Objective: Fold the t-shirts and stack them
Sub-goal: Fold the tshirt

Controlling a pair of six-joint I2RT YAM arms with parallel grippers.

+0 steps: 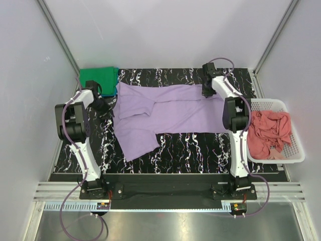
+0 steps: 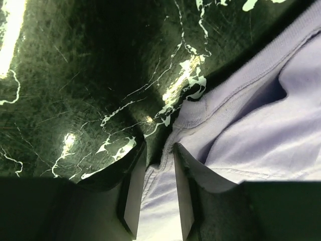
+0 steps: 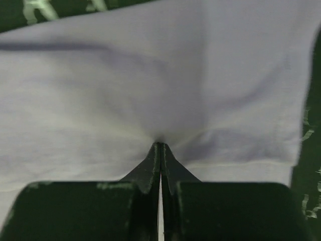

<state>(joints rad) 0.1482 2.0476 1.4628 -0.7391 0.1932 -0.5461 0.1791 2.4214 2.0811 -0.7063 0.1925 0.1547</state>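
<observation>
Right hand (image 3: 160, 144) pinched shut on purple t-shirt (image 1: 170, 113), left hand (image 2: 158, 153) low, parted astride its edge

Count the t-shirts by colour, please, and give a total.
light purple t-shirt, partly folded: 1
green t-shirt, folded: 1
blue t-shirt, only an edge under the green: 1
salmon pink t-shirt, heap in basket: at least 1
Total: at least 4

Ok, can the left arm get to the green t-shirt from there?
Probably yes: the green t-shirt lies just beyond the left gripper, nothing between, though its fingers straddle the light purple t-shirt's collar.
</observation>
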